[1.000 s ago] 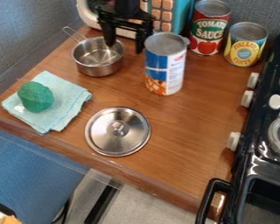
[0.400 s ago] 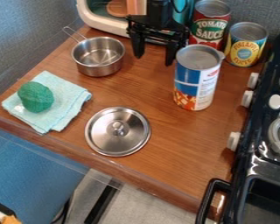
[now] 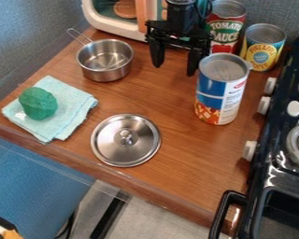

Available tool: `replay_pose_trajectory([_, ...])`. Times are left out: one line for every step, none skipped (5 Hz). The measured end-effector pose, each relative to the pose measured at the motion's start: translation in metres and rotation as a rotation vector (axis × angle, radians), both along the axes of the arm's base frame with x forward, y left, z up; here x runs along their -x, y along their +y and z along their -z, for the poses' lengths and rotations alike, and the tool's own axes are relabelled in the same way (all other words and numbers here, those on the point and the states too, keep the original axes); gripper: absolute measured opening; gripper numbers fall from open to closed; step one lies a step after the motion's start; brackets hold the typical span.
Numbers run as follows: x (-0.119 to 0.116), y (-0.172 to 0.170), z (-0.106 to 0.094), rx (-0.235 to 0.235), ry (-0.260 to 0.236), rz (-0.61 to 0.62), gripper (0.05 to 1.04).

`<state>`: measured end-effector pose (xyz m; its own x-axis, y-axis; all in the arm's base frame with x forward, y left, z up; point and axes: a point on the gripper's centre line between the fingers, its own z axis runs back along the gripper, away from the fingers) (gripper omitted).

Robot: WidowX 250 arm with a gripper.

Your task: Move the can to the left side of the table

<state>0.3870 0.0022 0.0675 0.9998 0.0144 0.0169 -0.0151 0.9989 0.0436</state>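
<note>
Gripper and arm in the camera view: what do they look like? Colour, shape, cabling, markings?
The arm is black, with a rounded section above the gripper. The gripper is black too: a wide, angular crosspiece carrying two long fingers that taper towards their tips. A thin dark cable curves beside the arm. I can't make out any markings.

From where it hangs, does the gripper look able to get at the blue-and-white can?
Probably yes. The gripper hangs up and left of the blue-and-white can in the picture, its fingers apart, with nothing seeming to block the way. The red can behind might crowd it.
</note>
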Motion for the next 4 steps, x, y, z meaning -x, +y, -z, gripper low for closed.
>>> replay_pose_trajectory([0.002, -0.007, 0.0, 0.003, 0.008, 0.019, 0.999])
replay_pose_trajectory([0.005, -0.014, -0.002, -0.029, 0.021, 0.06, 0.999])
replay_pose_trajectory([0.005, -0.015, -0.009, -0.062, 0.014, 0.089, 0.999])
replay_pose_trajectory([0.007, -0.012, -0.035, -0.079, -0.031, 0.106, 0.999])
